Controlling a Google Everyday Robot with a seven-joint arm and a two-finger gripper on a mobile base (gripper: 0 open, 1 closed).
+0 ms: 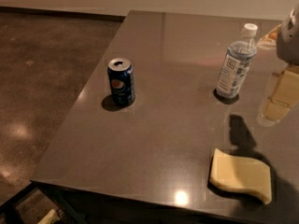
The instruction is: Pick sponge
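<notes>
The pale yellow sponge (240, 174) lies flat on the dark grey table (168, 125), near the front right edge; its wavy sides are in plain view. My gripper (279, 96) hangs at the right edge of the view, above the table and up and to the right of the sponge, not touching it. Its shadow falls on the table just behind the sponge. Much of the gripper is cut off by the frame edge.
A blue soda can (121, 81) stands upright at the middle left of the table. A clear water bottle (236, 64) with a white cap stands at the back right, close to the gripper. The table's left edge drops to a brown floor (42, 78).
</notes>
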